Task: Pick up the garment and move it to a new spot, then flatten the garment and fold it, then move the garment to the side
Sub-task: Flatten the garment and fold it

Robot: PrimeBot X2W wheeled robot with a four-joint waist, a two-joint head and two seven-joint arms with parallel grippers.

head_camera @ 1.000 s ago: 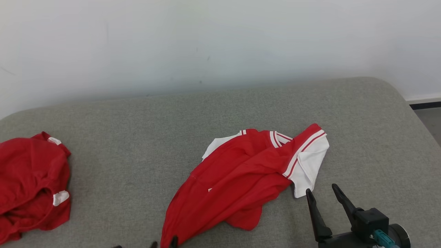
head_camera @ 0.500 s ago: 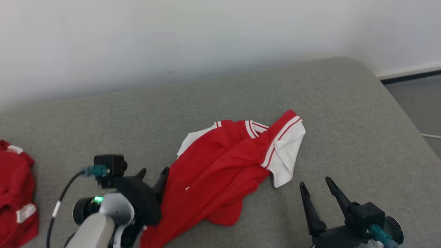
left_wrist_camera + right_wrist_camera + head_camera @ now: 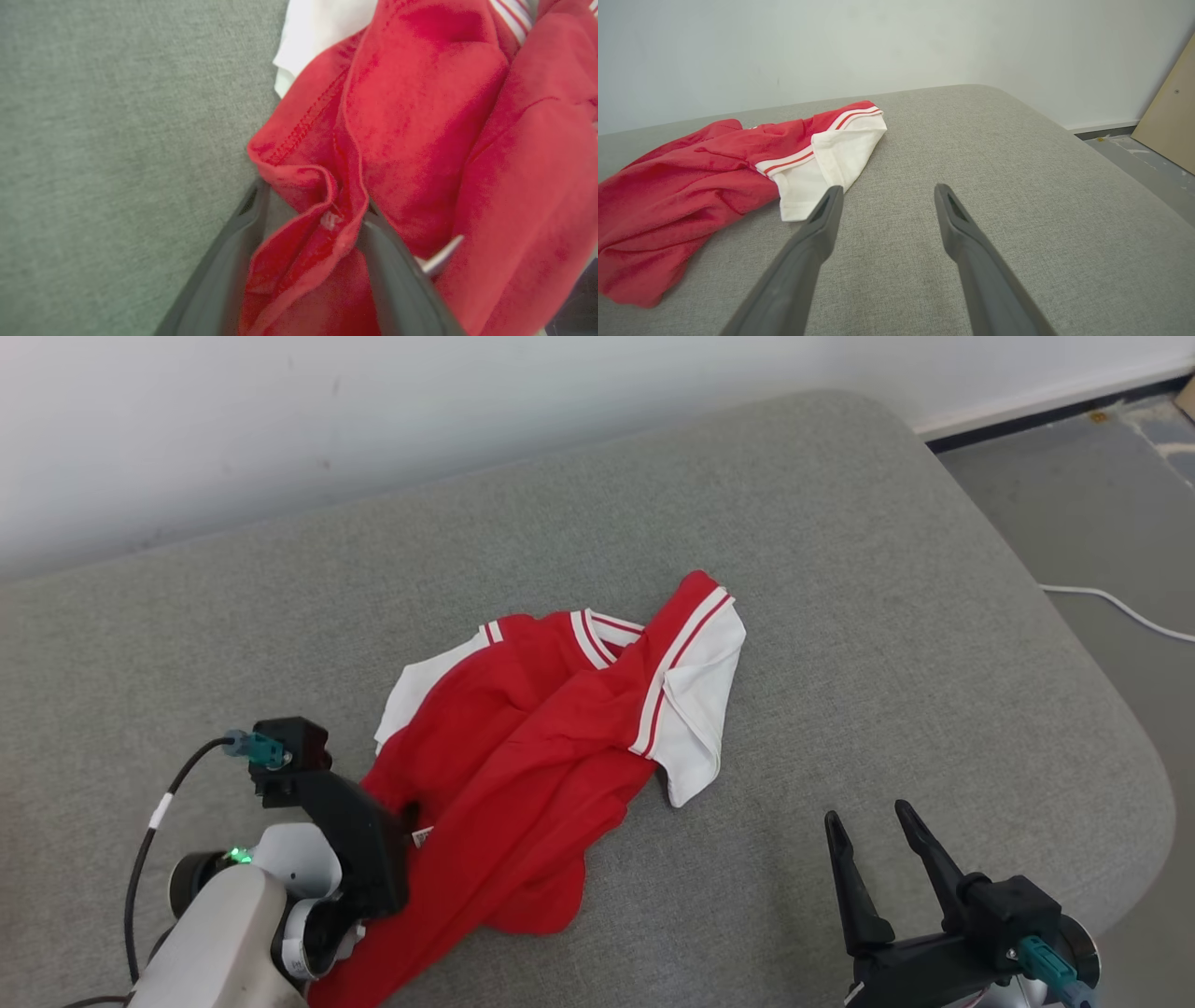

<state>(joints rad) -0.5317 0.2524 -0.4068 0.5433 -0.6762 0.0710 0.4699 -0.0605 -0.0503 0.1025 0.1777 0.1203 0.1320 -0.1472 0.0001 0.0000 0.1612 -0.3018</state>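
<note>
The garment (image 3: 523, 756) is a red shirt with white sleeves and striped trim, lying crumpled on the grey cushion (image 3: 840, 569). My left gripper (image 3: 403, 819) is at its lower left edge, its tips sunk in the cloth. In the left wrist view that gripper (image 3: 313, 200) stands open astride a raised hem fold of the garment (image 3: 420, 116), with cloth between the fingers (image 3: 224, 275). My right gripper (image 3: 865, 812) hovers open and holds nothing, to the right of the white sleeve. In the right wrist view the gripper (image 3: 888, 189) points past the sleeve end of the garment (image 3: 691, 186).
The cushion's rounded edge (image 3: 1134, 747) falls off to the right onto grey floor with a white cable (image 3: 1120, 607). A white wall (image 3: 373, 411) runs behind. A wooden board (image 3: 1167, 112) leans at the far right.
The head camera has swung right and down, so the second red garment at the left has left the picture. My left arm has come in and reached the garment's edge. The right gripper has moved a little and come lower.
</note>
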